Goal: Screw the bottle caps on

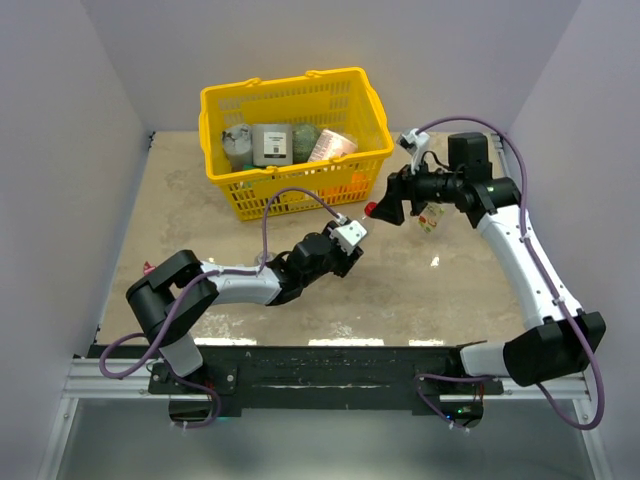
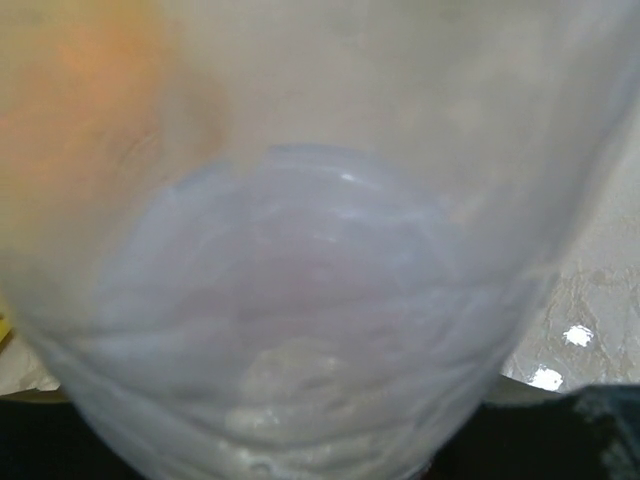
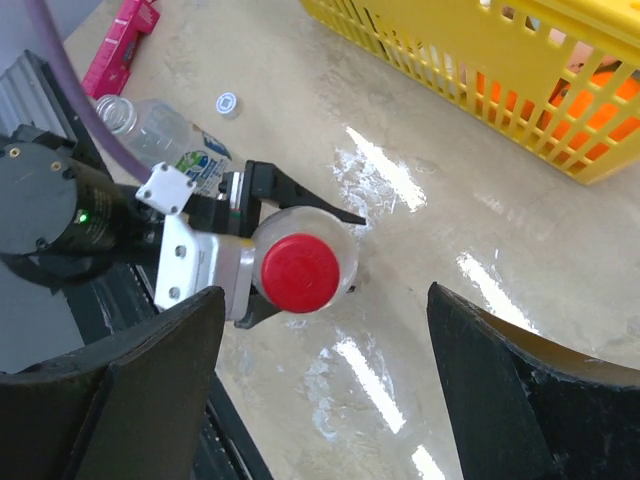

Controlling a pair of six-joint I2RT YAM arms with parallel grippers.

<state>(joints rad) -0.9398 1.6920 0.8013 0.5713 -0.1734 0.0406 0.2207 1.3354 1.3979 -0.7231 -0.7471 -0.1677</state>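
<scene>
The left claw grips a clear bottle with a red cap on it. The right claw is wide open, close to the cap.

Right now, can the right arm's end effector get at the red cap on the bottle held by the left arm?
Probably yes. The red cap faces the open right end effector with nothing between them; the left end effector grips the clear bottle behind the cap.

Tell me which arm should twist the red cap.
Right. The right gripper is open and faces the red cap head-on, while the left gripper is shut on the bottle.
</scene>
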